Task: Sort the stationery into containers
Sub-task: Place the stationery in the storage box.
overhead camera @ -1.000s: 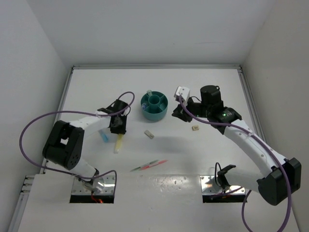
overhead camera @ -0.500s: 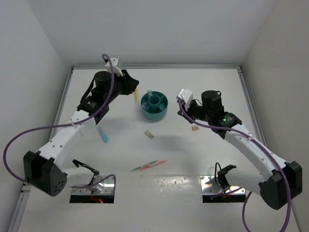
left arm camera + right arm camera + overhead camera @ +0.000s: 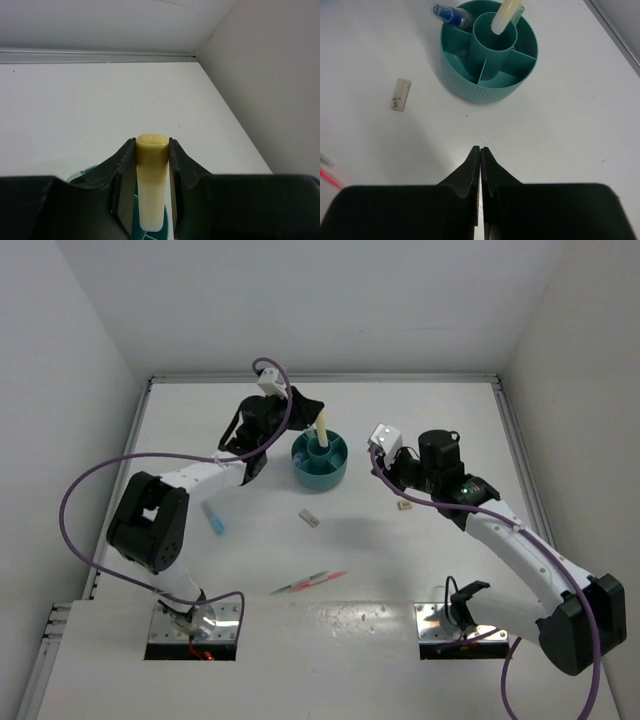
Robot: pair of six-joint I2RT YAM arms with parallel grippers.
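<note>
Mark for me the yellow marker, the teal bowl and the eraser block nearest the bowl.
yellow marker (image 3: 151,182), left wrist view, middle of its barrel.
teal bowl (image 3: 485,90), right wrist view, ribbed outer wall.
eraser block (image 3: 400,94), right wrist view, centre of its top face.

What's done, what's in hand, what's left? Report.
Done: one blue marker sits in a ring compartment of the teal bowl. In hand: left gripper holds the yellow marker over the central cup; right gripper shut, empty. Left on the table: second blue marker, two erasers, green and pink pens.
</note>
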